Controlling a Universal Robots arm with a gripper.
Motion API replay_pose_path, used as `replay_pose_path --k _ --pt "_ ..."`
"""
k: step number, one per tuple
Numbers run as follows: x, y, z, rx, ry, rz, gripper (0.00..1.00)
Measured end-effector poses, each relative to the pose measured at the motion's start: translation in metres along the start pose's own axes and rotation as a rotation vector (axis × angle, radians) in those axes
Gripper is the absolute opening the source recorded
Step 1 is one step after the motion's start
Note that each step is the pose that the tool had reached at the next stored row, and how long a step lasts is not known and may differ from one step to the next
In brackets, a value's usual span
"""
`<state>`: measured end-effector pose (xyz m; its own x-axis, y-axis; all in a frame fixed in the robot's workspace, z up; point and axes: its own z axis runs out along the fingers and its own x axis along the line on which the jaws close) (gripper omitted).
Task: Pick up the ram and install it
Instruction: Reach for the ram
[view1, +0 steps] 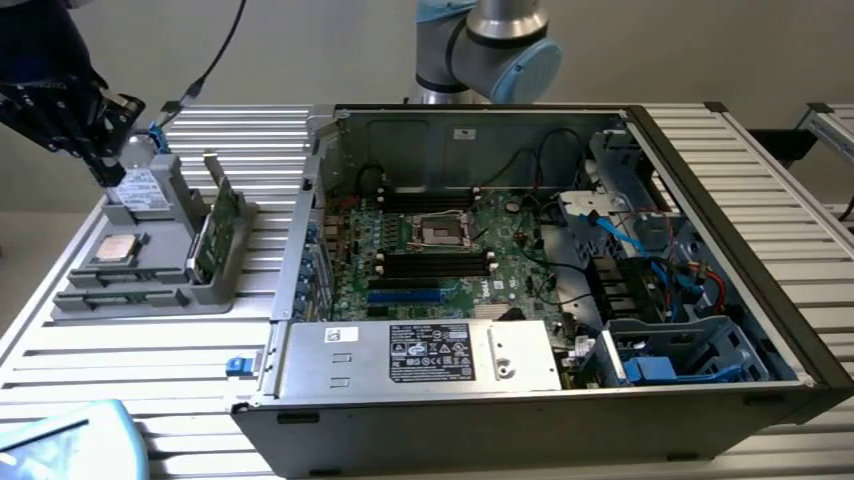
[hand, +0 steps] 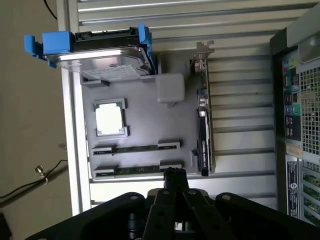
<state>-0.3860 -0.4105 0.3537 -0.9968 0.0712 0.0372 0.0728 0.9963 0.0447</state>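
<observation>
Gripper (hand: 175, 176), fingers pressed together and holding nothing, hangs above the grey tray (hand: 145, 112). Two ram sticks (hand: 135, 148) (hand: 132, 170) stand upright and parallel along the tray's end edge opposite the hard drive (hand: 100, 60), with the CPU (hand: 109, 119) between drive and sticks and a green card (hand: 204, 145) standing on edge along one long side. The tray rests near the bench (view1: 134, 380) edge at the exterior view's left, just beside the open case (view1: 534, 420).

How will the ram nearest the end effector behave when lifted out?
Probably stiff: the ram is a thin, straight board. Likely light, being so slim. Its ends sit in holders on the tray, so a skewed pull may bind it.
</observation>
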Motion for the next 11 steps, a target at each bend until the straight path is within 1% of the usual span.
replay_pose_path --k 5,9,11 --pt "0.007 -0.0055 0.0062 0.0011 0.0152 0.0 0.11" --pt "0.008 -0.0127 0.0101 0.0026 0.0335 -0.001 0.11" --pt "0.008 -0.0168 0.0117 0.0031 0.0404 -0.002 0.11"
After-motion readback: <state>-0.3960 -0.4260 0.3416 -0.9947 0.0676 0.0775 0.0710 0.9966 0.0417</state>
